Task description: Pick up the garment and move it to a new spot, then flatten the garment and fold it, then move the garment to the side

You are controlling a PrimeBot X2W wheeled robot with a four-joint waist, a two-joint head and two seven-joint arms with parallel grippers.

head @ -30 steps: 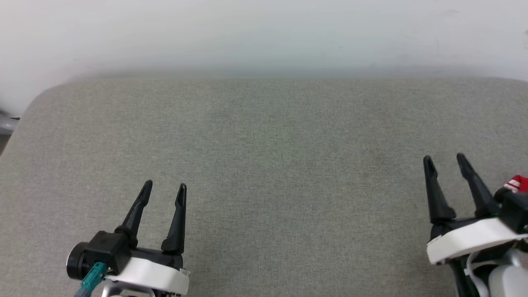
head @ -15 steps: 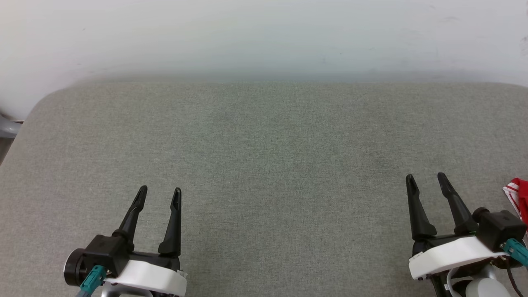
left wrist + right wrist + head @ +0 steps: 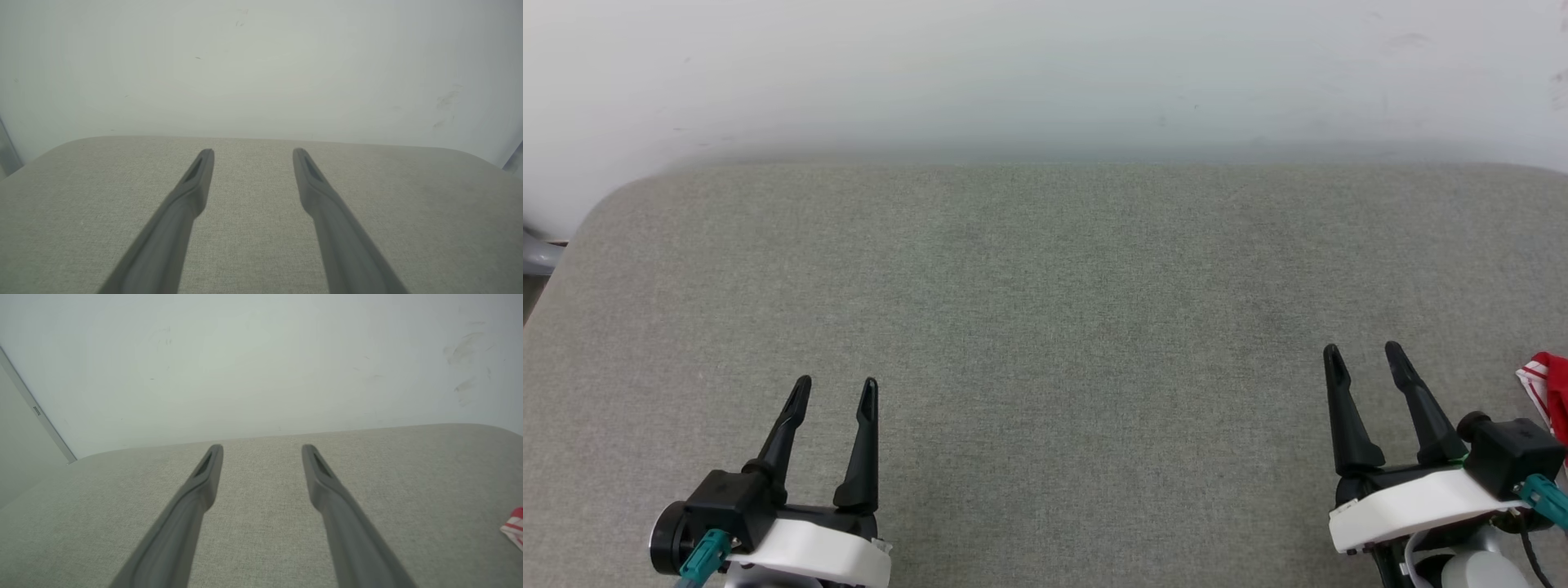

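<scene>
- Garment [image 3: 1548,382] lay at the far right edge of the head view, a red corner with red-and-white striped trim showing, resting on the grey fabric surface [image 3: 1045,310]
- Right gripper [image 3: 1362,349] was near it (not touching), jaws spread apart and holding nothing
- Left gripper [image 3: 837,382] sat well apart from the shirt at the lower left, jaws likewise spread and empty
- Both grippers pointed toward the pale wall [image 3: 1045,73]
</scene>
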